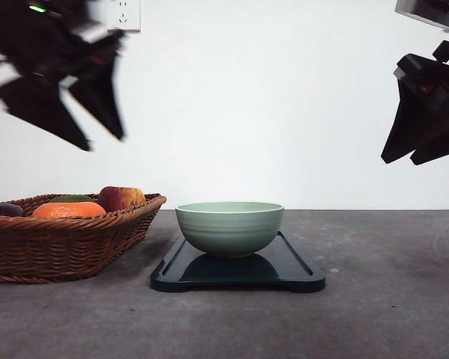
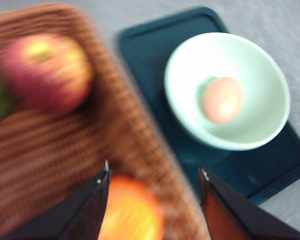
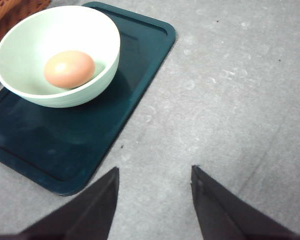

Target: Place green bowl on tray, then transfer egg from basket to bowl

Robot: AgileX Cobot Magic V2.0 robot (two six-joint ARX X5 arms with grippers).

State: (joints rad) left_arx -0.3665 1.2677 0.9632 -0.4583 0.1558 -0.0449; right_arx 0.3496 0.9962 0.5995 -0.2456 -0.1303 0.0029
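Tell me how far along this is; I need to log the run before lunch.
Both steps look done. The green bowl sits on the tray, and the egg lies inside the bowl. Nothing is in hand: the left gripper and right gripper are open and empty, raised above the table. The basket holds only fruit as far as I can see. Nothing appears left.

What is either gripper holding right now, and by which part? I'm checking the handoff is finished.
Nothing: left gripper and right gripper are open and empty; the egg lies in the green bowl.
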